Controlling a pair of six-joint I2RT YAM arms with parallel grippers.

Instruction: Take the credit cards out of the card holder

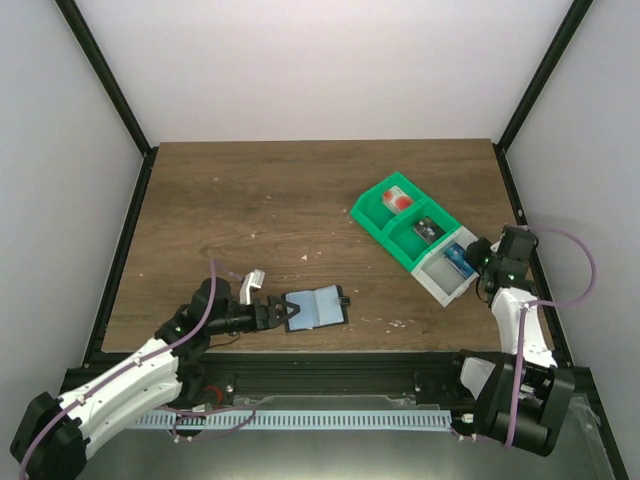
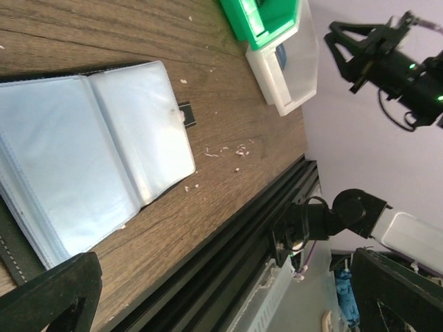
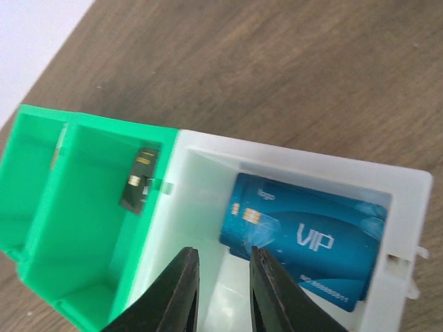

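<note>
Top view: the card holder [image 1: 318, 308] lies open, pale inside up, at 6 o'clock from the centre of the desk [image 1: 250, 200], near the front edge. The left fingers [image 1: 280, 306] sit at its 9 o'clock edge. At 3 o'clock from the centre, a green tray [image 1: 372, 212] with 2 compartments adjoins a white tray [image 1: 440, 283]. A white and red card [image 1: 398, 199] lies in the far green compartment, a dark card [image 1: 430, 230] in the near one, and a blue card [image 1: 456, 257] in the white tray. The right fingers [image 1: 476, 260] hover at the white tray's 3 o'clock side.

Left wrist view: the left fingers stand wide apart, clamped on nothing. The one at 7 o'clock overlaps the open holder's near edge. A small black tab [image 2: 185, 115] juts from the holder's 3 o'clock edge, with pale crumbs [image 2: 228, 150] on the wood beside it.

Right wrist view: the right fingers are slightly apart, with only a narrow gap and nothing between them, above the white tray. The blue card, marked VIP, lies inside at 3 o'clock from the fingertips. The dark card stands on edge in the adjoining green compartment at 10 o'clock.
</note>
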